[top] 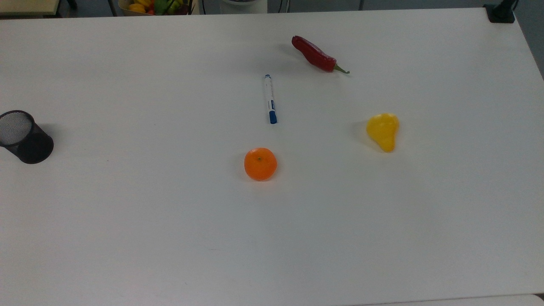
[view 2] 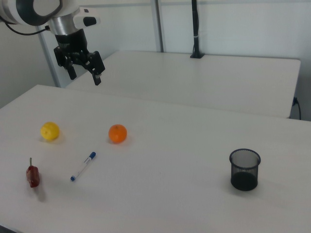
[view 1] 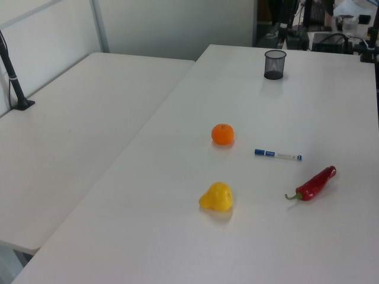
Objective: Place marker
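Near the middle of the table [top: 127, 238], the marker [top: 270, 99] lies flat just beyond the orange [top: 260, 164], free for grasping, while the gripper [view 2: 84, 73] hangs high above the far edge, jaws spread, holding nothing.

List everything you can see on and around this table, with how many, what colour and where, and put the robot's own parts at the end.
marker: one, white with a blue cap, lying flat near the table's middle, apart from the rest.
orange: one, orange, just past the marker's capped end.
pear-shaped fruit: one, yellow, toward the top view's right.
chili pepper: one, red with a green stem, beyond the marker's other end.
mesh cup: one, black, upright, far at the top view's left.
table: one, white, carrying all of these.
second table: one, white, alongside.
gripper: one, black, open, held high above the table, holding nothing.
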### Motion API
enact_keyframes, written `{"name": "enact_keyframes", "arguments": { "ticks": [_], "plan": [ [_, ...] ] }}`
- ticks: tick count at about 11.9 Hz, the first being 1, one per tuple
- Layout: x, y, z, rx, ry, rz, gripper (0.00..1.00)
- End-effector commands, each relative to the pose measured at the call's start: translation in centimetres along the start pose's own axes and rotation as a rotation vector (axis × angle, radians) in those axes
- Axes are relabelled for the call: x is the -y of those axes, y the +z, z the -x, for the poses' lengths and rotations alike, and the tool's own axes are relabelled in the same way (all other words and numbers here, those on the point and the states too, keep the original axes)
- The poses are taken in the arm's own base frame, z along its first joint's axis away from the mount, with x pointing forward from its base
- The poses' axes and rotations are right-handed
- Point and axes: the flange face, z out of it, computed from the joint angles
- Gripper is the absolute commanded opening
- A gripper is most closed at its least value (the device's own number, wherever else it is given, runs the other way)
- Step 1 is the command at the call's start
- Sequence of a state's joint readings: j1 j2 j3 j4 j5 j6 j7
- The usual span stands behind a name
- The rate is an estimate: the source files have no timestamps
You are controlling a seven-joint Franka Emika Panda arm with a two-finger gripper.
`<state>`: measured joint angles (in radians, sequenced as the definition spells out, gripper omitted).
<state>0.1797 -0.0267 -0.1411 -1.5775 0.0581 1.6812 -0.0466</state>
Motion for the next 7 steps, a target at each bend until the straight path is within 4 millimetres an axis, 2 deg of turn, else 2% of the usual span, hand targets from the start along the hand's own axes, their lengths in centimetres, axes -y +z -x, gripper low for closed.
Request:
{"name": "enact_keyframes", "arguments": {
  "ticks": [1,7],
  "plan": [
    [0.24,0.50,-0.15,-0.011,0.010,-0.014,1.00],
    [0.66,0.60,0.06,0.002,0.002,-0.016,1.00]
  ]
}}
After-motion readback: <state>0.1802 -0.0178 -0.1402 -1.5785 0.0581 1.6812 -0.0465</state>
